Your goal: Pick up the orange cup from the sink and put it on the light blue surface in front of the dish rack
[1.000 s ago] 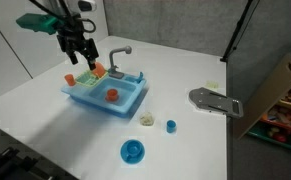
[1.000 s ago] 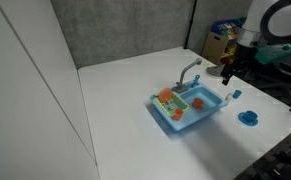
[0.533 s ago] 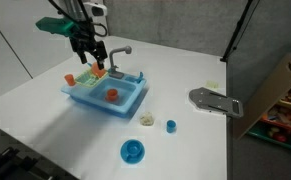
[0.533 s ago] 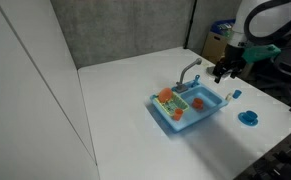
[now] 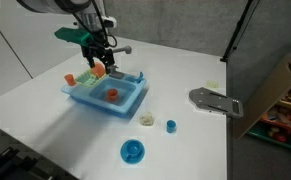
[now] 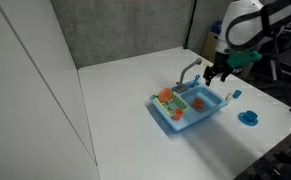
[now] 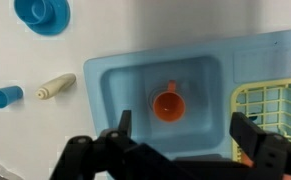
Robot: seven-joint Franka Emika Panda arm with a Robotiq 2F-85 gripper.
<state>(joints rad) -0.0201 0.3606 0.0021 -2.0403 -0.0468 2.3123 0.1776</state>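
The orange cup (image 7: 167, 104) lies in the basin of the light blue sink (image 7: 115, 80), open side up. It also shows in both exterior views (image 5: 112, 95) (image 6: 200, 101). My gripper (image 7: 182, 135) is open and empty, high above the basin, with the cup just ahead of its spread jaws. In the exterior views the gripper (image 5: 102, 58) (image 6: 217, 75) hangs near the grey faucet (image 5: 120, 51). The dish rack (image 5: 93, 74) (image 7: 272, 106) holds green and orange pieces. The light blue surface (image 5: 79, 91) lies in front of the rack.
A round darker-blue dish (image 5: 133, 151) (image 7: 42, 12), a small blue cup (image 5: 171, 126) (image 7: 3, 96) and a cream piece (image 5: 145, 120) (image 7: 55, 88) lie on the white table beside the sink. A grey flat object (image 5: 213, 100) lies farther off. A toy shelf (image 5: 280, 100) stands past the table edge.
My gripper has moved down and a little across above the sink basin, near the faucet. The jaws stay open. The cup has not moved.
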